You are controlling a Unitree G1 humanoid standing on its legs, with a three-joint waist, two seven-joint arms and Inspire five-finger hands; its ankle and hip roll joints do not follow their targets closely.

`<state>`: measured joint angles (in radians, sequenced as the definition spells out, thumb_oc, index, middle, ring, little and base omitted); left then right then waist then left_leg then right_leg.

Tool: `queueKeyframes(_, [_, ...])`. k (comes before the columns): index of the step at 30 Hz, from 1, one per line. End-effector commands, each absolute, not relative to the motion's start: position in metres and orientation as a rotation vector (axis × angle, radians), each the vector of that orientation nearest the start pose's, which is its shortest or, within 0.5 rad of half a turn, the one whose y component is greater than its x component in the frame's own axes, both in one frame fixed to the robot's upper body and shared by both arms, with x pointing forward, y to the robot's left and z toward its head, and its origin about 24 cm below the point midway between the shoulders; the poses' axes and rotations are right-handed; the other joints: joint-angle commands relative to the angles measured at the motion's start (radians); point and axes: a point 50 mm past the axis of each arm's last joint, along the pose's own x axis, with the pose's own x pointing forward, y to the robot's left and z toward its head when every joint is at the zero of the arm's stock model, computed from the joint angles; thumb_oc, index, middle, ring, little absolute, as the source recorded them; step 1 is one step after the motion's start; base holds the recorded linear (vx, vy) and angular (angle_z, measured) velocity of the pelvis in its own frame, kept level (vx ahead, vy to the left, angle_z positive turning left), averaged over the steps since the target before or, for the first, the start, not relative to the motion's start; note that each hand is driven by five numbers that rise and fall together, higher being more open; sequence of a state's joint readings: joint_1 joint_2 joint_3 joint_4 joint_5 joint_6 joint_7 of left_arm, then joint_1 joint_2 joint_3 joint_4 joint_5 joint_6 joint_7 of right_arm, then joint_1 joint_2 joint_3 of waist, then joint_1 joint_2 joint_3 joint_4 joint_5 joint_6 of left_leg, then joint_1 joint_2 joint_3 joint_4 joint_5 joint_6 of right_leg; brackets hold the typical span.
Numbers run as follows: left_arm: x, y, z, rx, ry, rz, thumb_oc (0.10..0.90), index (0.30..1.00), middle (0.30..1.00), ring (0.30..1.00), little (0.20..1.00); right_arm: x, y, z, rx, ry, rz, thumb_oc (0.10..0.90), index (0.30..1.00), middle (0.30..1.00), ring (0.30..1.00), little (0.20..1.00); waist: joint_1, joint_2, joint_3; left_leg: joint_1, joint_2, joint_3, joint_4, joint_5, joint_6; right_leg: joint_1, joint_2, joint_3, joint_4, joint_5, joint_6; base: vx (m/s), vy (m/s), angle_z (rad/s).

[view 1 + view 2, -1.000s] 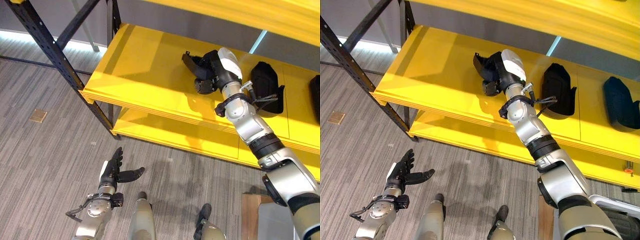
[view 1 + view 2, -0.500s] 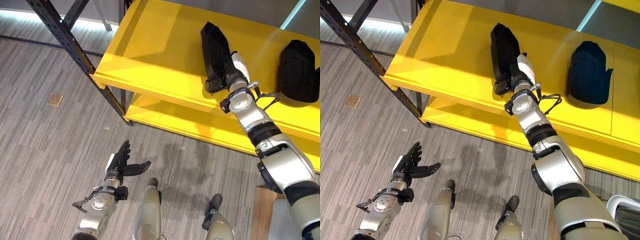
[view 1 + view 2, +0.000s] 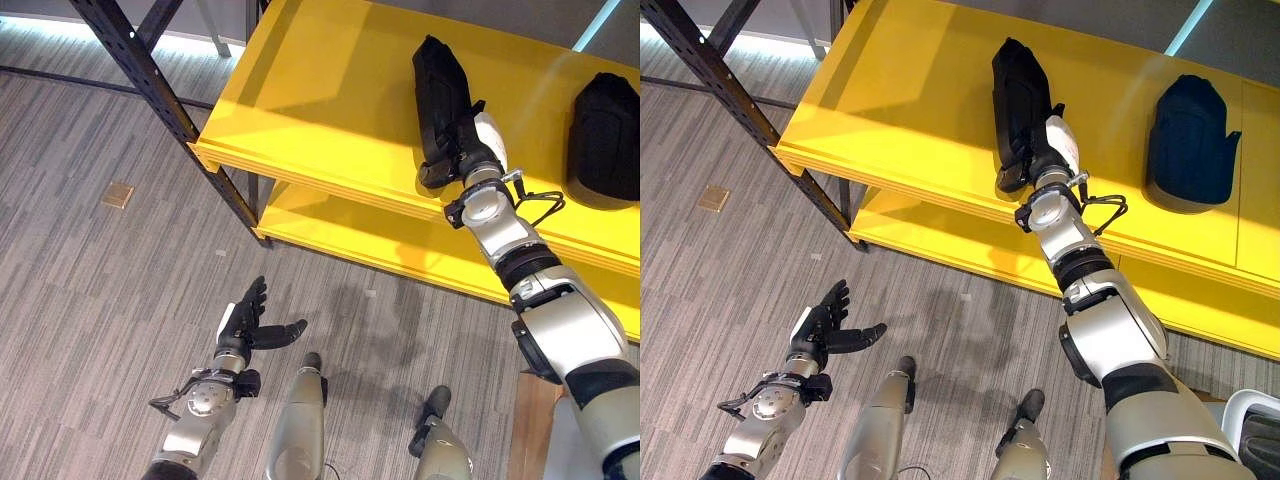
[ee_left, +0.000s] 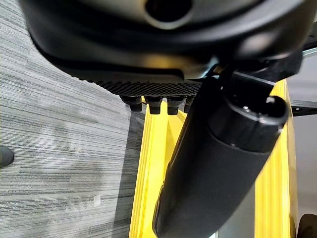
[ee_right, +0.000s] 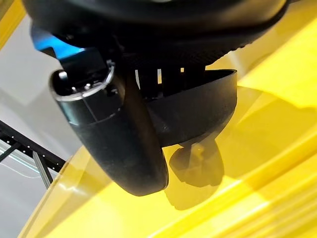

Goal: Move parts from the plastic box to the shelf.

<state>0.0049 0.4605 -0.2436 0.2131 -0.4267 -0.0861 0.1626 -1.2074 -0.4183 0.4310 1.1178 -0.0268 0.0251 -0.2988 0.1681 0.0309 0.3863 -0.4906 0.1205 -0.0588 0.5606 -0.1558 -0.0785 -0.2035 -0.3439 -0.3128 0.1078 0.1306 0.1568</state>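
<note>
A long black part (image 3: 438,90) points front to back across the yellow shelf's (image 3: 320,110) upper board. My right hand (image 3: 462,158) is at its near end. In the right wrist view the thumb (image 5: 124,144) crosses the front of the part's curved rim (image 5: 203,111) and the fingers curl behind it. A second black part (image 3: 1188,135) lies further right on the same board. My left hand (image 3: 243,327) hangs low over the floor at the lower left, fingers straight and spread, holding nothing; its thumb (image 4: 223,163) shows large in the left wrist view.
A black perforated upright (image 3: 160,90) and diagonal brace stand at the shelf's left end. A lower yellow board (image 3: 340,235) runs beneath the upper one. Grey striped carpet (image 3: 90,290) lies in front, with a small brass floor plate (image 3: 117,194).
One second ago the right hand held the part tilted above the board; now the part points front to back across the shelf with the hand still on its near end. The camera view has shifted.
</note>
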Motion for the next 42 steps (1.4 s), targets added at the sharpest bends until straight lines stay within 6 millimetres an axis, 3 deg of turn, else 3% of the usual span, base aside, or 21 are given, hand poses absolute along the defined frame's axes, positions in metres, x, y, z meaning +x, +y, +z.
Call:
queueKeyframes(1, [0.252, 0.203, 0.044, 0.082, -0.010, -0.043, 0.900, 1.000, 1.000, 1.000, 1.000, 0.426, -0.190, 0.252, -0.713, -0.233, -0.339, 0.400, 0.300, 0.300, 0.300, 0.300, 0.019, 0.016, -0.023, -0.011, 0.027, -0.020, -0.135, 0.082, -0.023, 0.034, -0.046, 0.017, 0.166, -0.172, 0.025, 0.00, 0.000, 0.00])
queueKeyframes(42, [0.256, 0.205, 0.052, 0.078, -0.041, -0.028, 0.900, 1.000, 1.000, 1.000, 1.000, 0.422, -0.191, 0.290, -0.484, -0.340, -0.463, 0.400, 0.300, 0.300, 0.300, 0.300, 0.020, 0.040, -0.026, -0.055, 0.005, -0.021, -0.110, 0.072, -0.013, 0.006, -0.055, 0.019, 0.181, -0.173, 0.025, 0.00, 0.000, 0.00])
